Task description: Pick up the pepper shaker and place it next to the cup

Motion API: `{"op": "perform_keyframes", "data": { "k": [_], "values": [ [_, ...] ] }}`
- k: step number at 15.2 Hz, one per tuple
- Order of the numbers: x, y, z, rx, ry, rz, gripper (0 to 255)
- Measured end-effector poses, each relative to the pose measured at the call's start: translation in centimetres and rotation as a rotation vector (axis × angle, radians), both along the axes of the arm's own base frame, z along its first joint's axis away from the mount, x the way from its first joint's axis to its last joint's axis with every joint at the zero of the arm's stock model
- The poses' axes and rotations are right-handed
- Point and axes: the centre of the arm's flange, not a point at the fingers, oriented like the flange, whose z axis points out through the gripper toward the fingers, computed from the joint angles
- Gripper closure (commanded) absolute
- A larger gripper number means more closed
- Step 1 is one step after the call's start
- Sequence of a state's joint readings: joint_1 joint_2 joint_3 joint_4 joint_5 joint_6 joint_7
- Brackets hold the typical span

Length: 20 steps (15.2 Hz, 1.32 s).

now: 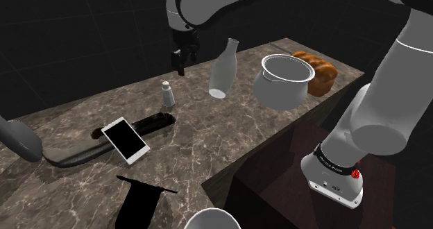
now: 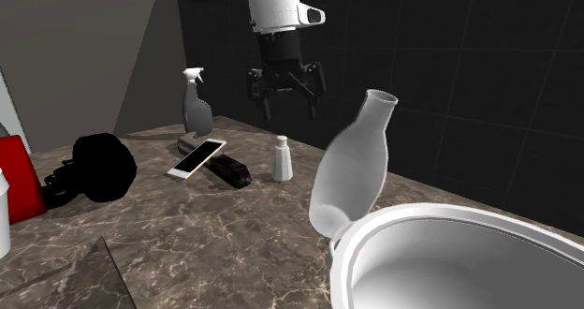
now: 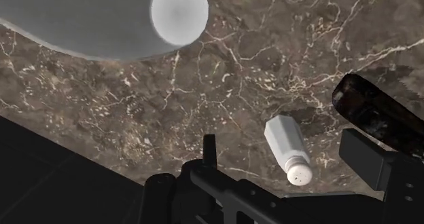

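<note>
Jaws wide apart, empty, above and beside pale pepper shaker.

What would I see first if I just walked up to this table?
Probably the black gripper, hanging open in the air over the small white pepper shaker on the brown marble counter. Next comes the tall pale bottle beside the shaker, and the big white pot at the second exterior view's lower right.
</note>
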<state>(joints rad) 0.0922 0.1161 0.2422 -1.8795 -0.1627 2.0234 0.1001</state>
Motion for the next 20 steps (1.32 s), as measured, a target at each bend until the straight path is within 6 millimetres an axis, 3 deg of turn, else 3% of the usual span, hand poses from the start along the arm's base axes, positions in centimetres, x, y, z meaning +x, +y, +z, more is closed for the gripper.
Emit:
{"op": "perform_keyframes", "data": {
  "k": [8,16,20],
  "values": [
    [6.7,6.0,-5.9,0.007,0.025,0.066,0],
    [7.4,6.6,-9.8,0.008,0.027,0.073,0],
    [7.4,6.6,-10.3,0.008,0.027,0.073,0]
  ]
}}
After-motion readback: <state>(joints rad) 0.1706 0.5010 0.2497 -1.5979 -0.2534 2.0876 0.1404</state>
